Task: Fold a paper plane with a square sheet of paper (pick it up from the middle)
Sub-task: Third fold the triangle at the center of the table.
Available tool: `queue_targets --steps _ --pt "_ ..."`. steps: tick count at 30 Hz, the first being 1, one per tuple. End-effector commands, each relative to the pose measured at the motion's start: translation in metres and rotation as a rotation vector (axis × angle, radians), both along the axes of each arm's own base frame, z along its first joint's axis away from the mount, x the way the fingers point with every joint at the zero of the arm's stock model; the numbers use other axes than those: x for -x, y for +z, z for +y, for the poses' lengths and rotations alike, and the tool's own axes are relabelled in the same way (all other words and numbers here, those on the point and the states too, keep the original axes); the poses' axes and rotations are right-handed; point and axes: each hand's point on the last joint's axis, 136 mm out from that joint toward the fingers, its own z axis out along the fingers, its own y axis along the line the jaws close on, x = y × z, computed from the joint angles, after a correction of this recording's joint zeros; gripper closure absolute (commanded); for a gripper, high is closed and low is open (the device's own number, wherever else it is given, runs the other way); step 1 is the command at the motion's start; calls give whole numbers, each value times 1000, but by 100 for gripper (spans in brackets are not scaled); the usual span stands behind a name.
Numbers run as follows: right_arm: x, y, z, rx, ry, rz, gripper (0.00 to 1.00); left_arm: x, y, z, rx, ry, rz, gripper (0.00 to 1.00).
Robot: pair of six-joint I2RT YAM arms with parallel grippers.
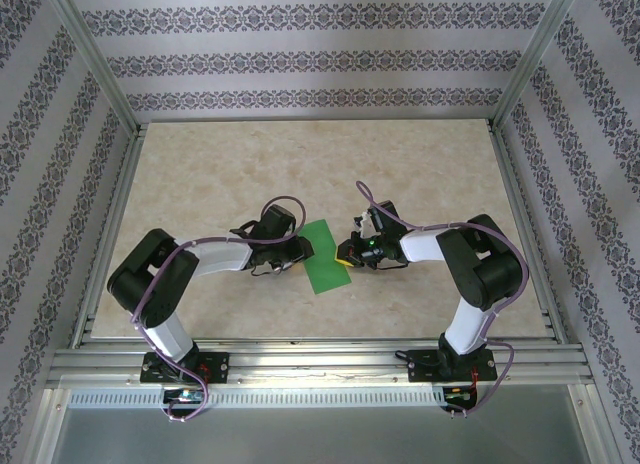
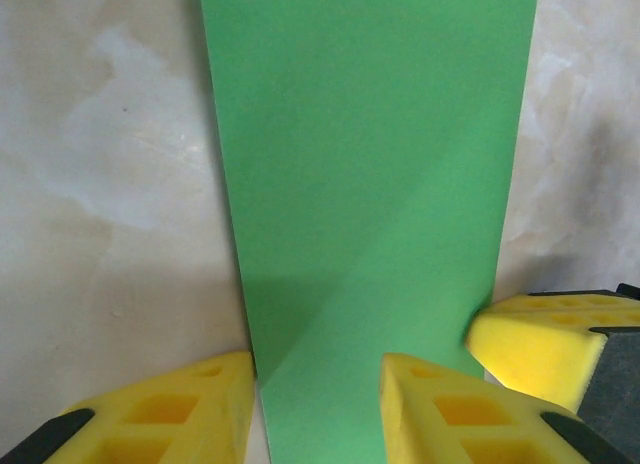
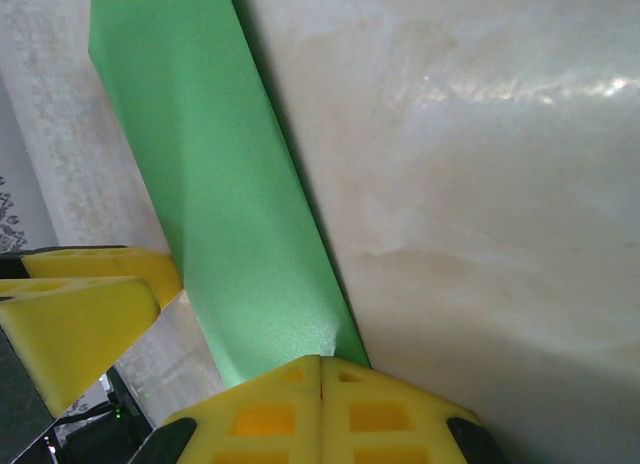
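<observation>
One fold was judged done, the rest left; square sheet of paper [image 1: 325, 256] was pinched at its edge by right gripper [image 3: 320, 366], straddled by parted left gripper [image 2: 315, 369].

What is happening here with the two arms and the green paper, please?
Two robot arms are working on a green sheet of paper in the middle of the table. The sheet is folded into a long strip with a slanted crease, and it is not yet a plane. The right gripper is shut on one edge of it. The left gripper faces it from the other side, with its jaws open and the paper running between its fingers.
</observation>
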Motion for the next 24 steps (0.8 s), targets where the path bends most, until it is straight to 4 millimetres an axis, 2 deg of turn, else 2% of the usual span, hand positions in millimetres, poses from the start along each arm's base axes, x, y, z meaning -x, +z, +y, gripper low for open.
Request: queue_targets --steps 1,11,24 --pt "29 -40 -17 116 -20 127 94 -2 -7 -5 5 -9 22 61" --pt "27 -40 -16 113 -19 126 94 -8 4 -23 115 -31 -19 60" --pt "28 -40 -16 112 -20 128 93 -13 12 -24 170 -2 -61 59"
